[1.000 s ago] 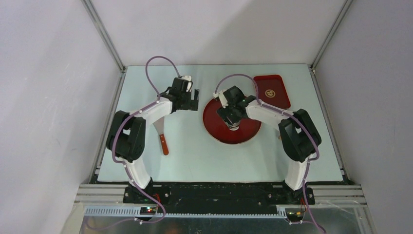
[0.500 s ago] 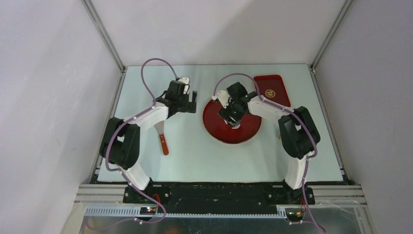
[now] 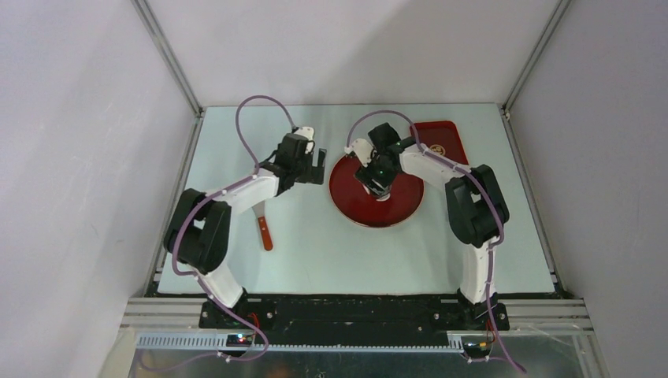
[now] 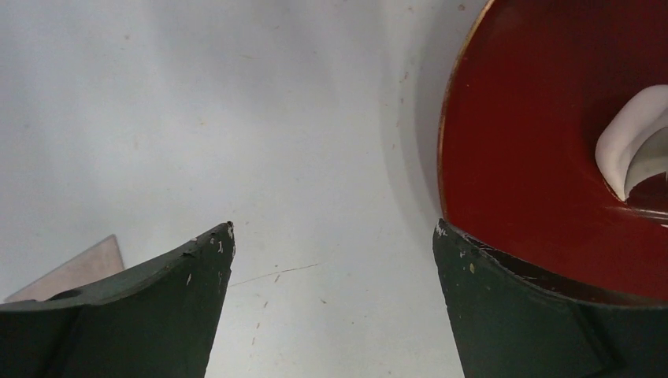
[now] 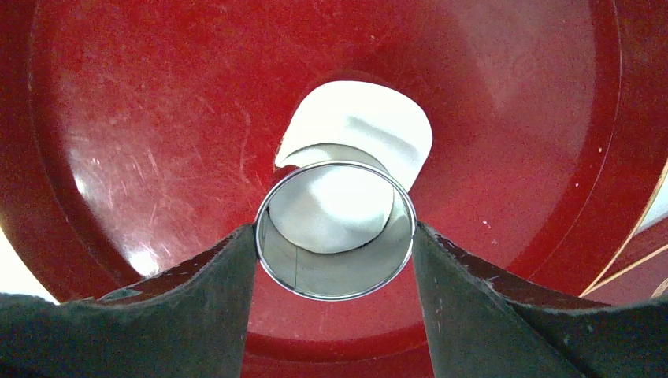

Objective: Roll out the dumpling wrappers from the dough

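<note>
The dough [image 5: 370, 118] is a flat white sheet with a curled cut edge, lying in the middle of the round red plate [image 5: 142, 118]. My right gripper [image 5: 334, 228] is shut on the shiny metal ring cutter [image 5: 331, 272] and holds it upright on the sheet's near edge. White dough shows inside the ring; whether it is a cut disc I cannot tell. No dumpling wrappers lie apart in view. My left gripper [image 4: 332, 228] stands open and empty over bare table, just left of the plate [image 4: 528, 142]. From the left wrist the dough [image 4: 630, 142] shows at the right edge.
A rectangular red tray [image 3: 441, 146] sits at the back right, beside the plate [image 3: 354, 209]. A scraper with a red-brown handle [image 3: 264, 228] lies on the table under the left arm. The grey walls close in on three sides.
The right gripper has carried the ring cutter a little toward the far side of the plate. The left gripper has drifted slightly right, toward the plate's rim.
</note>
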